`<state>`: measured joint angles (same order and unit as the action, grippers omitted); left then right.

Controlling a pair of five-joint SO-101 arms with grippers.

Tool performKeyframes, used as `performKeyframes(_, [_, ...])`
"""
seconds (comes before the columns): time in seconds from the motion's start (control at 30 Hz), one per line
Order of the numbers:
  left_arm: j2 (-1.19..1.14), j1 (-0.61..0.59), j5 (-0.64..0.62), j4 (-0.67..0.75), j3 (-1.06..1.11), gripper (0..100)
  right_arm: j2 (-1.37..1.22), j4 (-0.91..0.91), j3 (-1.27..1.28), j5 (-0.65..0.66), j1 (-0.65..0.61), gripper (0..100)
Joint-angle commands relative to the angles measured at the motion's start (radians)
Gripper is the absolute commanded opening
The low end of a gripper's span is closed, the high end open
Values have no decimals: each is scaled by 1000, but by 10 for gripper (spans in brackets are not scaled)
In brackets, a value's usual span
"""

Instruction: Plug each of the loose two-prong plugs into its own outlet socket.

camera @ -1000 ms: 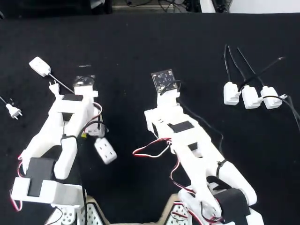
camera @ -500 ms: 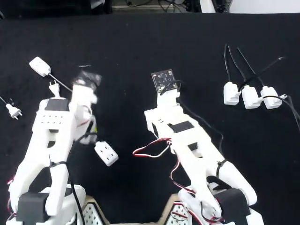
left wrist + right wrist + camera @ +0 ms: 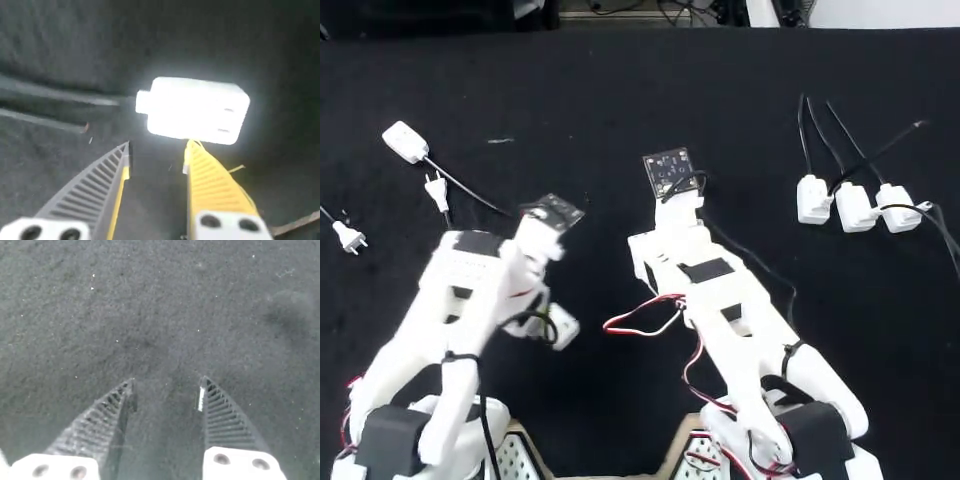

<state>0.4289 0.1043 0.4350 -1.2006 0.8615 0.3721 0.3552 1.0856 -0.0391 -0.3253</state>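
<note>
step: likely grasping socket | left pincer (image 3: 157, 147) apart, empty, just short of socket (image 3: 192, 111) | right pincer (image 3: 167, 385) apart, empty, well apart from socket | nearest plug (image 3: 438, 187) loose on bench (image 3: 620, 90), well apart from socket | next: straddle socket body squarely, then clamp

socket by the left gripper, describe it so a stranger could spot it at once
On the black table, look beside the left arm, on the side facing the other arm. The white socket lies alone there, just ahead of the open left gripper; a row of three sockets sits far right.
</note>
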Motion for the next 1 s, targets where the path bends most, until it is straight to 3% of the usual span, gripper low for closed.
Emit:
performKeyframes(0.0, [2, 151, -189, 91, -2, 184, 39, 0, -13, -6, 15, 194])
performKeyframes(0.17, [2, 269, -302, 166, -2, 184, 39, 0, -13, -6, 15, 194])
performKeyframes(0.27, [14, 283, -307, 161, -10, 183, 39, 0, -13, -6, 15, 194])
performKeyframes(0.4, [14, 200, -307, 77, -87, 182, 39, 0, -13, -8, 15, 194])
performKeyframes(0.5, [3, 74, -307, 66, -159, 183, 39, 0, -13, -8, 15, 194])
performKeyframes(0.7, [-55, -153, -307, 334, -70, 184, 39, 0, -13, -6, 18, 194])
performKeyframes(0.83, [-110, -154, -282, 364, -13, 184, 39, 0, -13, -6, 18, 194])
performKeyframes(0.97, [-112, -97, -213, 272, -12, 181, 39, 0, -10, -8, 15, 194])
